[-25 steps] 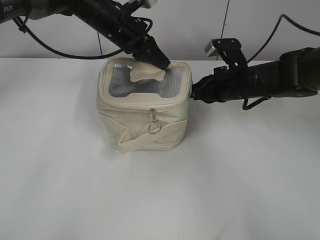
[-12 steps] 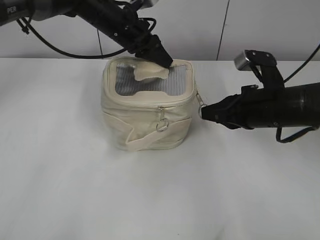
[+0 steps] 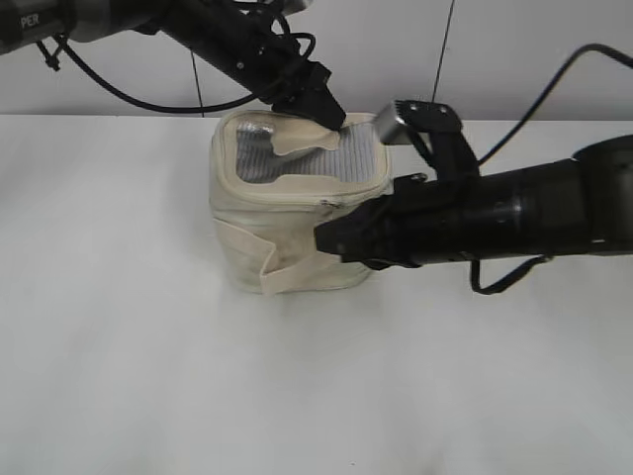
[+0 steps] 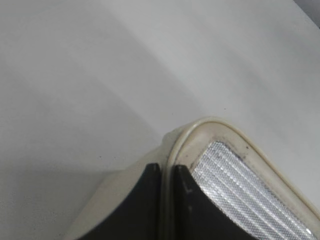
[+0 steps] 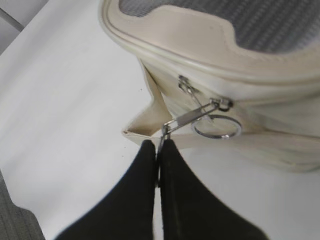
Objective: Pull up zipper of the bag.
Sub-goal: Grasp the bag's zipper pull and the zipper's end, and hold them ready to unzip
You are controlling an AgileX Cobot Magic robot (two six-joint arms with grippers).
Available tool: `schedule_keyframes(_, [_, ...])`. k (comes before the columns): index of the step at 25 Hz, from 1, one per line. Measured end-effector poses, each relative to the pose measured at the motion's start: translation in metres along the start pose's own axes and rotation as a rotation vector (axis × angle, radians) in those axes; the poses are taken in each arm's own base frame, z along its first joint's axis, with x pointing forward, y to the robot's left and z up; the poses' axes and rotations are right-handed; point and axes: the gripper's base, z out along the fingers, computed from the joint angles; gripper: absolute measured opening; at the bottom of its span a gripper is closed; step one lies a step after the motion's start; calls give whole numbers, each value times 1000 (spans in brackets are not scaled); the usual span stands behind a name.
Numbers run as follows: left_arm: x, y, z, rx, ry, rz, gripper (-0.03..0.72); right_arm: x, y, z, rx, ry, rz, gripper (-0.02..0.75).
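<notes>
The cream bag (image 3: 282, 233) stands on the white table, its grey top panel (image 3: 297, 158) tilted towards the camera. My left gripper (image 3: 334, 119) is shut on the bag's top rim at the back right corner; the left wrist view shows its fingers (image 4: 185, 200) pinching the rim piping (image 4: 210, 125). My right gripper (image 3: 321, 237) lies across the bag's front. In the right wrist view it (image 5: 159, 145) is shut on one silver ring pull (image 5: 187, 119), drawn taut from the zipper (image 5: 222, 104). The second ring pull (image 5: 216, 126) hangs free beside it.
The bag's flat strap (image 3: 272, 267) folds outward at the lower front, and its end (image 5: 142, 127) sits just beyond my right fingertips. White table (image 3: 148, 376) lies all round the bag; a white wall stands behind.
My right gripper has swung from the bag's right side round to its front, holding the ring pull. The bag has shifted slightly right and tilted. My left gripper stays on the top rim.
</notes>
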Motion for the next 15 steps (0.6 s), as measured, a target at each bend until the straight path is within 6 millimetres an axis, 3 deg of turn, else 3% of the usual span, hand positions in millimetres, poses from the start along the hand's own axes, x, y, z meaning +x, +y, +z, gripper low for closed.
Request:
schedule_keyframes(5, [-1,-3,3,-8,5,0,50,-15,29,34,-18,18,-60,8])
schedule_keyframes(10, [0,-3,3,-9,6,-1,56,-18,29,45,-5,31,-13,20])
schedule_keyframes(12, [-1,-4,3,-9,-1,-9,110,-18,30,43,-10,53,-18,92])
schedule_keyframes(15, [-4,-3,2,-13,-30,-36,288,-20,32,32,-40,95,-34,333])
